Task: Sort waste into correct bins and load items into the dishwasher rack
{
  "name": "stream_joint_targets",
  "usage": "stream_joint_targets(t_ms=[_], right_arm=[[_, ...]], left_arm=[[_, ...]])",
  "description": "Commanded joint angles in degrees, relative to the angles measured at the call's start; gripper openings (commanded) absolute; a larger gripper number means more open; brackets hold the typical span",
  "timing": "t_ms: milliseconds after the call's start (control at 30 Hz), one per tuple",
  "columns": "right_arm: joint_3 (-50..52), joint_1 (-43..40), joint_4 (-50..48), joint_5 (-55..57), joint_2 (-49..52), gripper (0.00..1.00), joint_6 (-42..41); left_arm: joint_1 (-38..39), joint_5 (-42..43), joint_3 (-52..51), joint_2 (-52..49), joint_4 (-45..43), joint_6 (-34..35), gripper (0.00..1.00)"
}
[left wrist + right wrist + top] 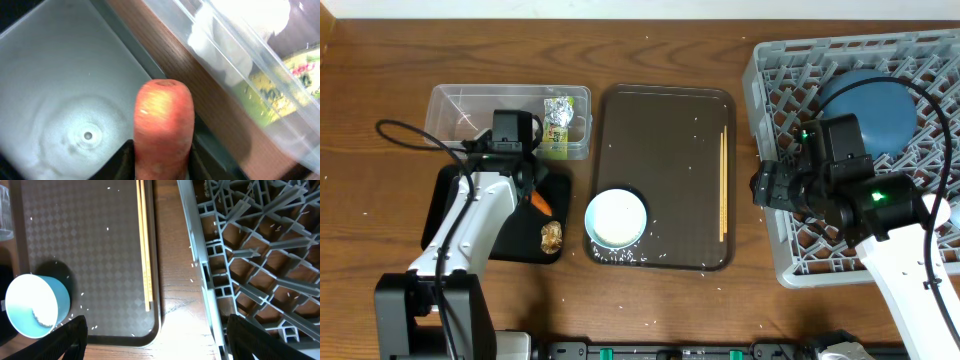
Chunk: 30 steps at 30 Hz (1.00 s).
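While the carrot [164, 125] is being held between the fingers of the left gripper [164, 167], it is being kept over the black tray [45, 65], near the side that faces the tub [460, 105]. The jaws are being pressed against its two sides. It is being hung there, most likely, because food waste is being collected in this tray: the brown lump [552, 236] is already lying in it. Dry waste is being gathered apart, so the wrapper [557, 122] and the tissue [220, 35] are being kept in the tub. A release onto the tray floor is judged to be the next step. The right gripper [160, 345] is being held with its fingers wide apart and nothing between them, over the border of the brown tray [665, 130] and the rack [790, 80]. The plate [868, 110] is being stored in the rack, while the bowl [616, 218] and the chopsticks [724, 185] are being left on the brown tray, probably for this arm.
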<state>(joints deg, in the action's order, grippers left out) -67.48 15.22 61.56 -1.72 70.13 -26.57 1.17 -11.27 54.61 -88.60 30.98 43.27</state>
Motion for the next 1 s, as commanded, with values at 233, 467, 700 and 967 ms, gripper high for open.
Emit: stream_joint_targets(t_ms=[233,467,700,967], right_arm=[[-0.2,0.7,0.4,0.2,0.1,0.82,0.5],[-0.2,0.7,0.3,0.2,0.1,0.82,0.5],[-0.2,0.7,-2.0,0.2,0.1,0.84,1.6],[-0.2,0.4,-6.3,0.2,0.1,0.85,1.5]], left_arm=[[-1.9,-2.3,-0.1,1.1,0.5,8.4,0.41],[-2.1,0.8,0.0,7.2,4.8,-1.8,0.42],[-0.9,19.6,0.2,22.0,6.4,-18.5,0.49],[13.5,32.1,0.1,28.1,15.1,-35.5,0.49]])
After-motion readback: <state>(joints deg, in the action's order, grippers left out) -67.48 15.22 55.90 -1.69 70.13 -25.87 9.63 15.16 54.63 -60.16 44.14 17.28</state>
